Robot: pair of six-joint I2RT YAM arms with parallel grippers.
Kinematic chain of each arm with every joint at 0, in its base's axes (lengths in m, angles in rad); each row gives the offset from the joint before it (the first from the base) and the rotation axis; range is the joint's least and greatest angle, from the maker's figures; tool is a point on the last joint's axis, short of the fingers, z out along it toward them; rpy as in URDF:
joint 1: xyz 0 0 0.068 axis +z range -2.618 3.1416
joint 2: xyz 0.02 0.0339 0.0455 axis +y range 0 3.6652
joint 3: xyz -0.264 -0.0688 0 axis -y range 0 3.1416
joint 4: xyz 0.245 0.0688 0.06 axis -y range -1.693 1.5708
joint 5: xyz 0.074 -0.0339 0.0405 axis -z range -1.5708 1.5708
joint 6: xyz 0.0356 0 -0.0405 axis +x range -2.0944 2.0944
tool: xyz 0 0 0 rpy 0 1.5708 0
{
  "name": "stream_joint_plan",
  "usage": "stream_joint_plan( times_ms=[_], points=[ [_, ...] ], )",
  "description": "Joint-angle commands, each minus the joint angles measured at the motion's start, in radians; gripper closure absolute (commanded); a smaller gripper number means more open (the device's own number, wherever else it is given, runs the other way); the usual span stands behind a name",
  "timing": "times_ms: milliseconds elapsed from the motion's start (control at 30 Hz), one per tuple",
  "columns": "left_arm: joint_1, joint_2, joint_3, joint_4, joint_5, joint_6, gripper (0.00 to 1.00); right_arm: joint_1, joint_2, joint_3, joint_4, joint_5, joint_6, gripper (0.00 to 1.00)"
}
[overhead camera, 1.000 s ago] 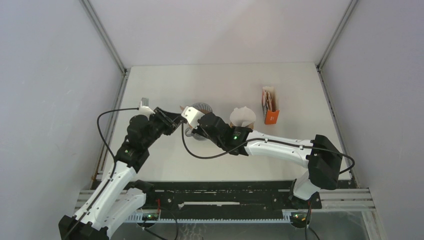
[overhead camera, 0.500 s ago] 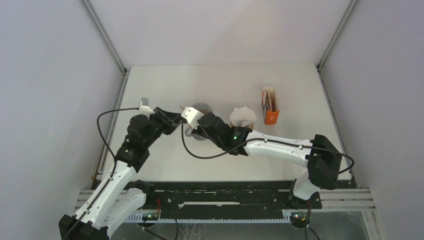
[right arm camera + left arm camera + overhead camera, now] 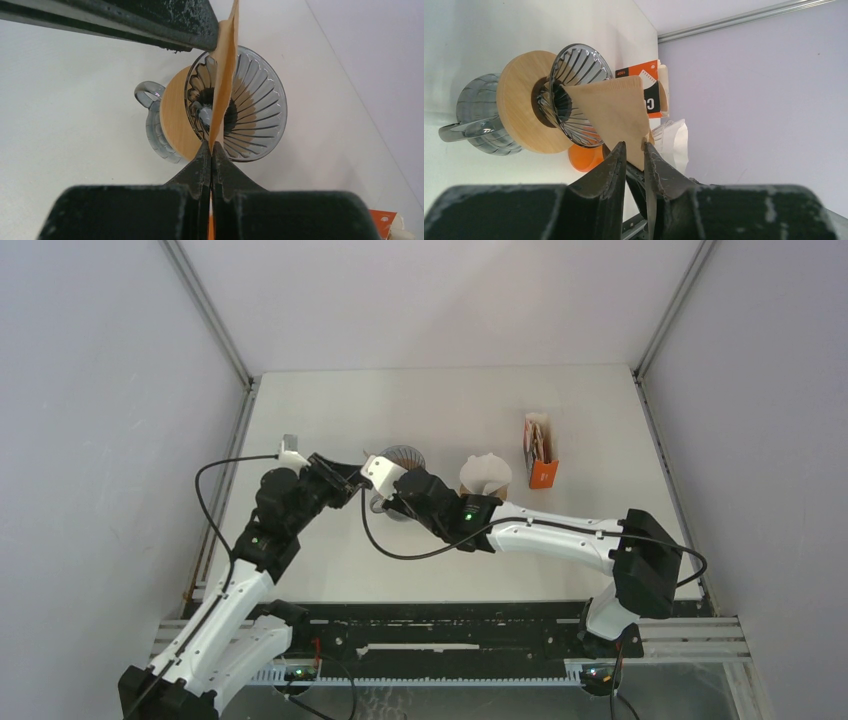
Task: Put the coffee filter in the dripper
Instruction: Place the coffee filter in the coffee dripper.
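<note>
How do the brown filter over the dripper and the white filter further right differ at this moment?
The brown coffee filter is flat and folded, held on edge with its tip above the glass dripper; the white filter is opened into a cone. The brown one is pinched by the right gripper, with the left gripper at another edge; nothing grips the white one. Both are paper cone filters.

right end effector [image 3: 210, 150] pinching filter [image 3: 225, 75] edge | tip above dripper [image 3: 250, 107] — upright

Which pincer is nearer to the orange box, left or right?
Right. The right pincer is at the dripper, on the side toward the orange box; the left pincer is on the dripper's far side from it.
</note>
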Motion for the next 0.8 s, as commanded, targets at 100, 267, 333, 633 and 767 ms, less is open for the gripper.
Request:
stream_joint_plan(
  times_ms=[100,267,333,633,767],
  points=[
    [0.005,-0.035,0.022,0.070,-0.003,-0.029,0.75,0.010,0.003,0.016,0.036,0.015,0.005,1.00],
    [0.004,-0.023,0.021,0.074,0.008,-0.030,0.76,0.010,0.002,0.016,0.035,0.017,0.004,1.00],
    [0.005,-0.018,0.019,0.074,0.013,-0.030,0.76,0.011,0.002,0.016,0.035,0.019,0.005,1.00],
    [0.005,-0.025,-0.013,0.062,0.018,-0.033,0.79,0.009,-0.001,0.016,0.041,0.022,0.001,1.00],
    [0.004,-0.037,-0.019,0.051,0.014,-0.030,0.83,0.007,-0.002,0.016,0.041,0.022,0.001,1.00]
  ],
)
